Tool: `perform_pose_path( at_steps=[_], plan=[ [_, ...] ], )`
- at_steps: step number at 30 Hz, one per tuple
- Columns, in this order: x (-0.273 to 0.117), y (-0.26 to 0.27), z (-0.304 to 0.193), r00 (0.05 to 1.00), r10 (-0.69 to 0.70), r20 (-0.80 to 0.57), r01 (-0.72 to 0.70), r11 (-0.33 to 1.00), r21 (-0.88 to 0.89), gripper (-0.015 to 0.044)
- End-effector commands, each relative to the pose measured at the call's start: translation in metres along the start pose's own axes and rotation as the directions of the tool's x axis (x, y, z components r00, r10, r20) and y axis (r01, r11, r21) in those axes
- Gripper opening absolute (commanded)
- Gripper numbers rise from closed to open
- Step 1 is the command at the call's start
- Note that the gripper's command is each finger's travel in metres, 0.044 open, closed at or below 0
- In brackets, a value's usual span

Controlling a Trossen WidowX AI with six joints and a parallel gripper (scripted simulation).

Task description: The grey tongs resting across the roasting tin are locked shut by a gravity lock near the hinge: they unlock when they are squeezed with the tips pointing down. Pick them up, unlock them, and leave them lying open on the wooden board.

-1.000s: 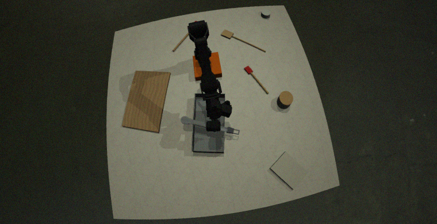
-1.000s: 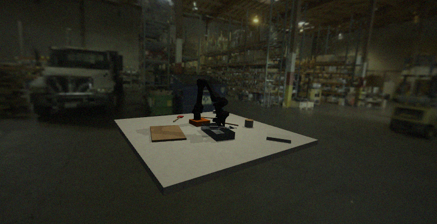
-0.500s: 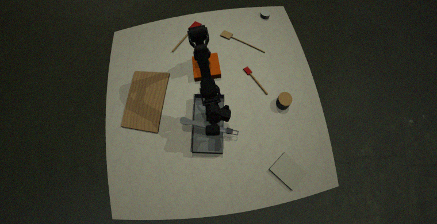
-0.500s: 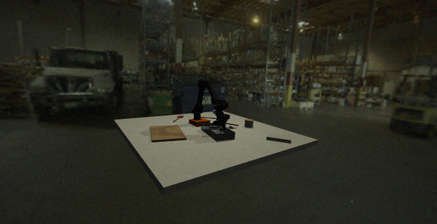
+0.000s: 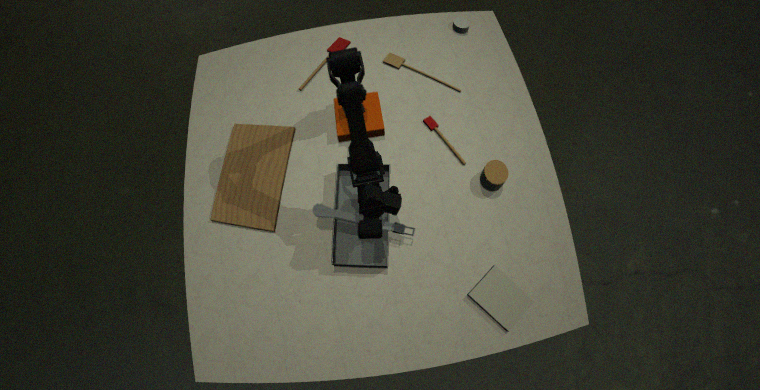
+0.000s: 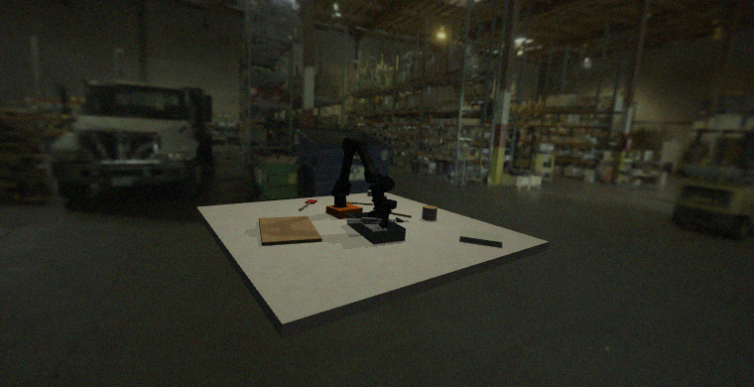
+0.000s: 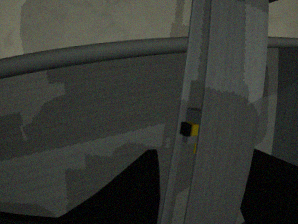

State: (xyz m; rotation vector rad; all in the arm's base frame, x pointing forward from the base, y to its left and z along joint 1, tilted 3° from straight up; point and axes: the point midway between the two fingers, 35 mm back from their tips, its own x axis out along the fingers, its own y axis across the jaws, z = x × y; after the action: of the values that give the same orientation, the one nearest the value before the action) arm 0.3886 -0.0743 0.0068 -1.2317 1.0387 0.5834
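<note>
Across the roasting tin [image 5: 374,257], at centre frame, lie the grey tongs [image 5: 332,214], with the gripper [image 5: 370,227] closed on their middle. Only the wrist view shows a yellow-and-black spot on the tongs. Left of the tin, the wooden board [image 5: 252,175] sits apart on the counter [image 5: 297,323].

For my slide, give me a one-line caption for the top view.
Black arm's jaws closing around the grey metal tongs lying across the dark rectangular roasting tin, with the wooden board waiting alongside.
</note>
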Motion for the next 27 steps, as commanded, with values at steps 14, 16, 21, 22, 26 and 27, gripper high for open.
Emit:
perform_pose_path(
  at_steps=[14,16,21,22,26,27],
  plan=[
    [0.000,0.000,0.000,1.000,0.001,0.000,-0.001,1.000,0.000,-0.0063],
    [-0.003,-0.002,0.000,1.000,0.001,0.000,-0.001,1.000,0.000,-0.0115],
    [-0.043,-0.027,0.001,1.000,-0.002,0.002,0.002,1.000,-0.003,-0.0150],
    [-0.056,-0.034,0.001,1.000,-0.003,0.003,0.003,1.000,-0.003,-0.0150],
    [-0.067,-0.039,0.001,1.000,-0.003,0.004,0.003,1.000,-0.004,-0.0150],
    [-0.067,-0.039,0.001,1.000,-0.003,0.004,0.003,1.000,-0.004,-0.0150]
  ],
)
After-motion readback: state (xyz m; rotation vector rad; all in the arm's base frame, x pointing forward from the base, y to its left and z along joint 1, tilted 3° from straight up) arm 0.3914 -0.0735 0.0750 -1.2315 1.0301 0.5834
